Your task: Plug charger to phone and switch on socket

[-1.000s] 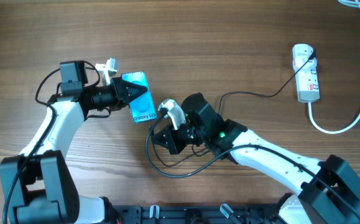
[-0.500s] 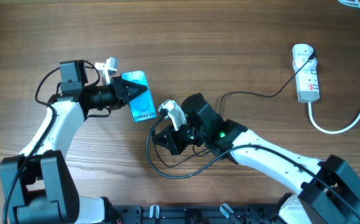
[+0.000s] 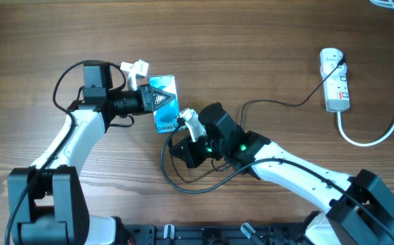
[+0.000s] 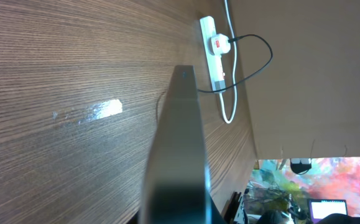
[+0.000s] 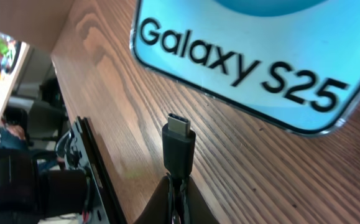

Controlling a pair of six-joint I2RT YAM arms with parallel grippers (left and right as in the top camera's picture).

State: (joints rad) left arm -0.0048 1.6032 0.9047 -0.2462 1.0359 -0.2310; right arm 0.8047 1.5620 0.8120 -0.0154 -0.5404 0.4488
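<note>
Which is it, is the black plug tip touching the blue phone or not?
Apart. The right wrist view shows bare table between the tip of the charger and the edge of the phone.

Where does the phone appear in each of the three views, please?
Overhead: the phone is left of centre, held by the left gripper.
Left wrist: the phone is edge-on, a dark slab up the middle.
Right wrist: the phone fills the top, screen reading Galaxy S25.
Shared landmark: the socket, in overhead and left wrist only.

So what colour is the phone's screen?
The phone has a bright turquoise screen with black Galaxy S25 lettering, clearest in the right wrist view.
</note>
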